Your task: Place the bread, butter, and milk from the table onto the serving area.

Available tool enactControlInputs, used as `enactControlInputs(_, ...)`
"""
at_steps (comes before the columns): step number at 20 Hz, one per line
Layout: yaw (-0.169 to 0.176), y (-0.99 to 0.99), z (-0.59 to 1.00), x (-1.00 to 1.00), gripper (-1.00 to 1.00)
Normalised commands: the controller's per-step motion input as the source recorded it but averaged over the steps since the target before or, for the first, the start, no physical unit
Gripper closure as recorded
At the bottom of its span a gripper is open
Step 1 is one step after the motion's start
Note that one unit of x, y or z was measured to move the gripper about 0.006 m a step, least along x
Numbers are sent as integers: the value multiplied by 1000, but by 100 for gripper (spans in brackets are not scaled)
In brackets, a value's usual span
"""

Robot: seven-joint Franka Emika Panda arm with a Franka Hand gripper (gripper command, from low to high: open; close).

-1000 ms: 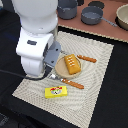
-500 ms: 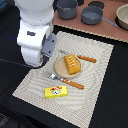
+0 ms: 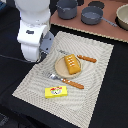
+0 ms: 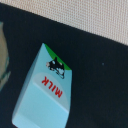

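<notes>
1. Since half a second ago the arm (image 3: 34,30) has lowered and pulled back toward the exterior view's left, uncovering more of the mat's left edge; the bread, butter and cutlery have not shifted.
2. Bread (image 3: 72,63) lies on the plate (image 3: 61,69), in the middle of the mat (image 3: 95,80).
3. Butter (image 3: 56,91) lies flat on the mat's near part, just below the fork (image 3: 65,80) and apart from the plate.
4. Knife (image 3: 84,58) lies on the mat beside the plate, on the side toward the board (image 3: 112,30).
5. Milk (image 4: 44,92) fills the wrist view, standing upright on the dark table (image 4: 95,70), off the mat, whose pale weave crosses one corner of that view. In the exterior view the carton is hidden behind the arm.
6. Gripper: neither view shows its fingers, so I cannot tell whether they are spread or pressed together.
7. Two grey pots (image 3: 80,10) stand on the board beyond the mat.
</notes>
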Motion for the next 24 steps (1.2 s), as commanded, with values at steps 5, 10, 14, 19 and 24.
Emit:
enactControlInputs(5, -168, 260, -70, -333, -100)
enactControlInputs(10, -80, 350, -73, -693, -100)
enactControlInputs(14, -28, 336, -125, -917, -100)
enactControlInputs(19, -19, 322, -174, -930, -100)
enactControlInputs(24, -58, 145, -263, -576, -100)
